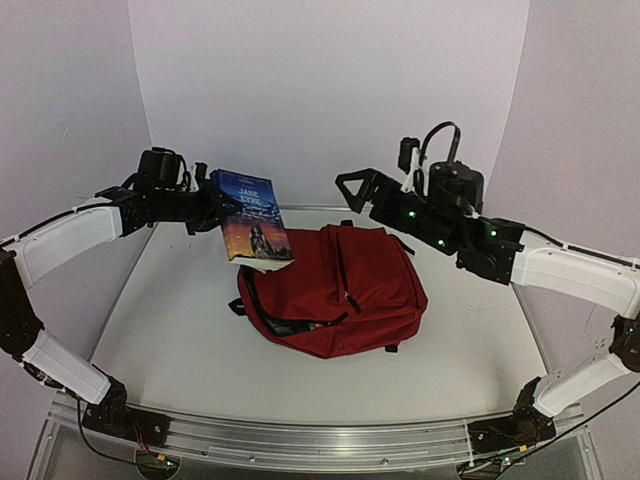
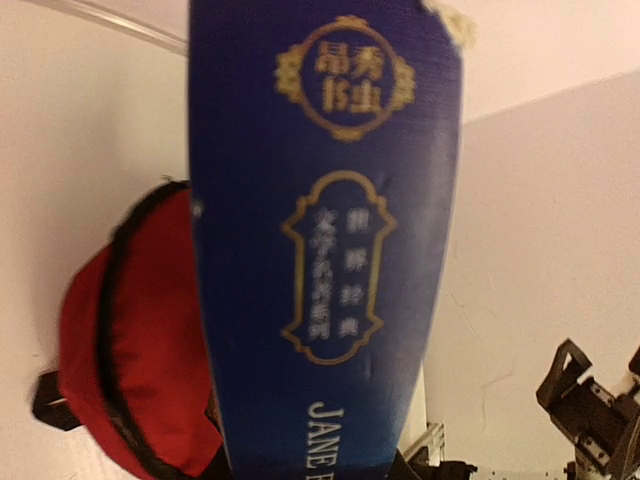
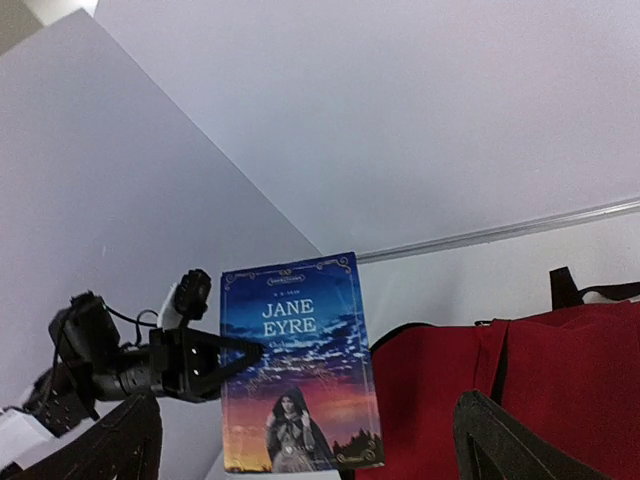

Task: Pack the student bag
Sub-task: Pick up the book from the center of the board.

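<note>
Nearest, at the middle of the white desk (image 1: 170,340): soft dark-red fabric backpack (image 1: 335,295) with black straps and zippers, lying flat, its rounded end towards the near left and a black zipper line curving along that edge. Inside not visible, so contents cannot be told. Just beyond its far-left corner, raised off the desk: blue paperback book (image 1: 252,215) titled JANE EYRE, a cloaked figure under a cloudy sky on its cover, held nearly upright with the cover facing the middle of the desk. Lower corner over the backpack's edge; touching or just clear cannot be told. Clenched on the book's left side: left tool (image 1: 225,213), gripping the volume by that edge alone, the dark-blue spine with gold ornaments and lettering filling the left wrist view, red fabric showing behind it. Farther right, above the backpack's far-right part and apart from it: right tool (image 1: 352,190), fingers spread wide, grasping nothing and touching nothing, pointed leftwards at the book with a clear gap between them. From the right wrist view, both dark fingertips far apart at the bottom corners, book and red fabric in the gap.
</note>
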{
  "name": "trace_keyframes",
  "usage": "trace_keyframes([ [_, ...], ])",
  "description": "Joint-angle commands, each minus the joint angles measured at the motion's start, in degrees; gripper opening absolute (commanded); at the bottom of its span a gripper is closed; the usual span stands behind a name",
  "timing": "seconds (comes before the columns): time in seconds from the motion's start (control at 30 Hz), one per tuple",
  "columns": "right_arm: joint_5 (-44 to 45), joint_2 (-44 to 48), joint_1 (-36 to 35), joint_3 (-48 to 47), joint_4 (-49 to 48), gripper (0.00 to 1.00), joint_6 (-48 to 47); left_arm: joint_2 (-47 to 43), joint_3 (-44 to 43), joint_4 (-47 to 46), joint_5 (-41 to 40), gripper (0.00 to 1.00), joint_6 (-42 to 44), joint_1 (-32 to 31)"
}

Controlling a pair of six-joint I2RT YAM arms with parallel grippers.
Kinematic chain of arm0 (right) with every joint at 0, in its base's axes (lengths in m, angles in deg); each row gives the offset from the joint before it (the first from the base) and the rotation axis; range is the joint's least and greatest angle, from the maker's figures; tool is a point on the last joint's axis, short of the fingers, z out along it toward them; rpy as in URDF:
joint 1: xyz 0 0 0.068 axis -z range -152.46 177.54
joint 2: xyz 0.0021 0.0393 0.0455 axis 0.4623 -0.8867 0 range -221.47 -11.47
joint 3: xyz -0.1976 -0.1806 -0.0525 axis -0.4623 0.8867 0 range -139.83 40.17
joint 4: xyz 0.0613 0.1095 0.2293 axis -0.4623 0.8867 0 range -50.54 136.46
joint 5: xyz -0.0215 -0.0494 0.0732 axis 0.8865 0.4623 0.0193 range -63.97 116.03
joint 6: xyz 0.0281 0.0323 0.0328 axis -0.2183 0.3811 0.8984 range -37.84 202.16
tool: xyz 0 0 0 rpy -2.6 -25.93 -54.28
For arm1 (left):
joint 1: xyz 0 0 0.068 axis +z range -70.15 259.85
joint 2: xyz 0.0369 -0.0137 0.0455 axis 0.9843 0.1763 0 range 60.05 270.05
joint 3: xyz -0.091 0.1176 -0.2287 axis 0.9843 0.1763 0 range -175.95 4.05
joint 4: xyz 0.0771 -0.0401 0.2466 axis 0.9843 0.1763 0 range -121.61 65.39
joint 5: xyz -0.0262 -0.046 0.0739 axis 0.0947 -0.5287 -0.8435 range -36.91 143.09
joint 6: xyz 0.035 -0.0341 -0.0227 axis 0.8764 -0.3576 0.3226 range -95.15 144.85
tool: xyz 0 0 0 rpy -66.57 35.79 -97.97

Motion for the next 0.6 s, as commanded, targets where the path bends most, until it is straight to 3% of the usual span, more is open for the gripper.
trace_keyframes([
  [0.0,-2.55,-9.18,-2.21,-5.29,13.98,0.98,-10.51,-10.68,-0.46,-2.42,4.74,0.00,1.95,7.72],
  [0.3,5.82,-25.47,-13.36,-12.74,20.58,0.98,-25.33,-18.91,0.81,8.36,2.02,0.00,5.50,16.30],
  [0.57,17.77,-37.29,-17.01,-20.22,24.59,0.98,-37.69,-21.23,0.86,12.71,1.71,0.00,6.05,16.93],
])
